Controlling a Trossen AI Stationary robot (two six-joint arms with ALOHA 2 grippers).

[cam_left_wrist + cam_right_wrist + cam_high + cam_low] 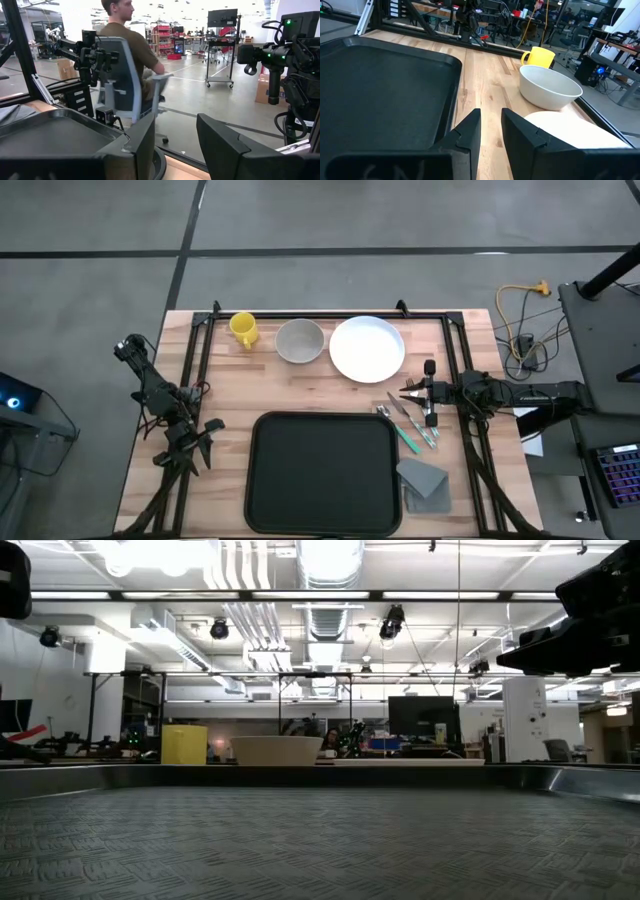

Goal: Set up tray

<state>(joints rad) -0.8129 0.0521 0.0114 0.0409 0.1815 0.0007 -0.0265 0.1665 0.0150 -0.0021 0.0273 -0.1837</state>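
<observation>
Wooden bench [230, 395] carries everything. Right gripper [408, 391] hovers between the white plate [367, 348] and the cutlery [408, 423], fingers slightly parted, empty, probably choosing a first piece. Left gripper [202, 442], also parted and empty, waits just left of the tray [322, 472], which lies bare at the front. Only the left wrist view shows a seated person [131, 45] beyond; the high view and that one show the napkin [424, 482].

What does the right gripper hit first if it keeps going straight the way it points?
Probably nothing soon: the right gripper points along bare wood between the tray and the white bowl. Depth beyond is unclear.
</observation>
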